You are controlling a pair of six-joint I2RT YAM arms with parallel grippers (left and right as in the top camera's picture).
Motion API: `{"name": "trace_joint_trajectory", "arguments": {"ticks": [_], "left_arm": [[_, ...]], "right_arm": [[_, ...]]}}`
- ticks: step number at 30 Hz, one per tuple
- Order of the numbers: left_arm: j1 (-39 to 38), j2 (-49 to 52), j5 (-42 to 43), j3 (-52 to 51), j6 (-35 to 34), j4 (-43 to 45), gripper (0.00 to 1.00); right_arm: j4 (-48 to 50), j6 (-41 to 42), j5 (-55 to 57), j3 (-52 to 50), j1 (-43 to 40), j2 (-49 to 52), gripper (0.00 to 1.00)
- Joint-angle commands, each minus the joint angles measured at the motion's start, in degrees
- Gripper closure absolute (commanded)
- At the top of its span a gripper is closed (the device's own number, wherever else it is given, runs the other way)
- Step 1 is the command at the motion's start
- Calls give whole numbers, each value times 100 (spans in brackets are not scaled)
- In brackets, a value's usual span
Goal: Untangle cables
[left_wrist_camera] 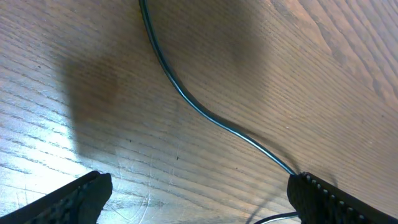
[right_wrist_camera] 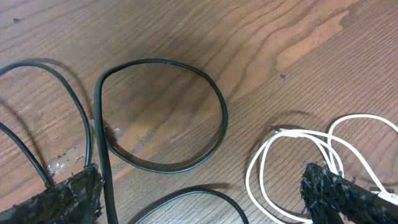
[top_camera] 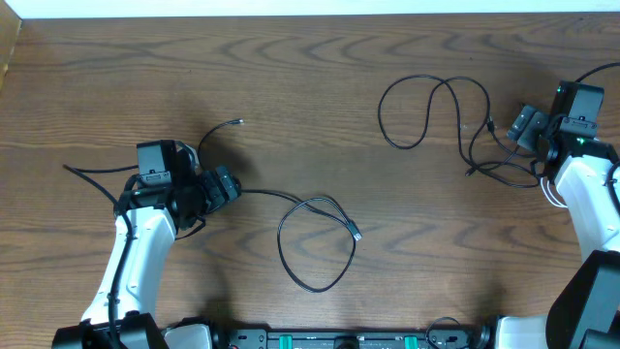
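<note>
Cables, three runs seen:

- Black cable: lies on the desk left of centre. It forms one open loop and ends in a small plug.
- Second black cord: several loose loops at the desk's right side, well apart from the first.
- White cable: coiled on itself, just beside the black loops.
- Left end effector: jaws wide, holding nothing. The black cable runs up to one finger.
- Right end effector: jaws wide, empty, with a black loop lying between its fingers. The white cable is at one finger.
</note>
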Motion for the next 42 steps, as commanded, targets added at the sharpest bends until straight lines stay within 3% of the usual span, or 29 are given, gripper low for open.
{"name": "trace_joint_trajectory", "arguments": {"ticks": [1,13,17,27,38,42], "left_arm": [[13,31,-59,-57,15,22,5],[13,31,-59,-57,15,26,5],[13,31,-59,-57,15,26,4],[13,31,-59,-57,15,26,5],[13,31,-59,-57,15,39,4],[13,31,-59,-57,15,42,5]], "right_arm": [[-9,-22,26,17,-9,46,1],[308,140,-251,17,-9,48,1],[-103,479,-2232,17,-9,48,1],[-811,1231,-5355,17,140,66,1],[-1687,1257,-5490,17,1532,66,1],[-1720,1759,-5571,17,2065,66,1]]}}
